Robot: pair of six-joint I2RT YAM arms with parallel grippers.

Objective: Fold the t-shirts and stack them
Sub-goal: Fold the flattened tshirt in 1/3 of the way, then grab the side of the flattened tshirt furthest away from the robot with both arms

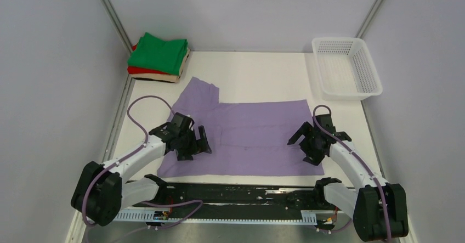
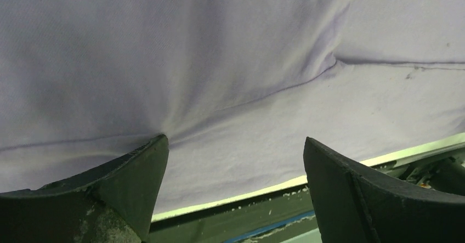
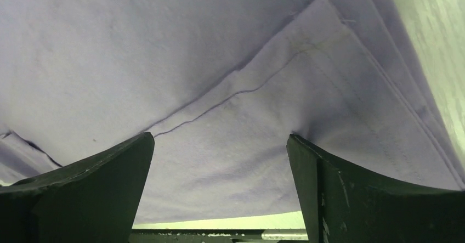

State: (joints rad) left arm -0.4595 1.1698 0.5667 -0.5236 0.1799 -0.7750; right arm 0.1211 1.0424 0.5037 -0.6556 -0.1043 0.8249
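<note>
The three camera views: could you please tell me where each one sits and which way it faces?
Top external: above, behind the bases, facing down on the table, lavender t-shirt, folded stack, basket; both arms, left gripper, right gripper show.
Left wrist: on the left arm, close over the shirt's near edge; its open fingers show.
Right wrist: likewise, over a hemmed corner; its open fingers show.
Shared: both wrist views show that shirt and the table's near edge.

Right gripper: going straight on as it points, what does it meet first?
The lavender t-shirt, directly ahead of the right gripper; the open jaws seem nearly on the cloth, though depth is unclear.
</note>
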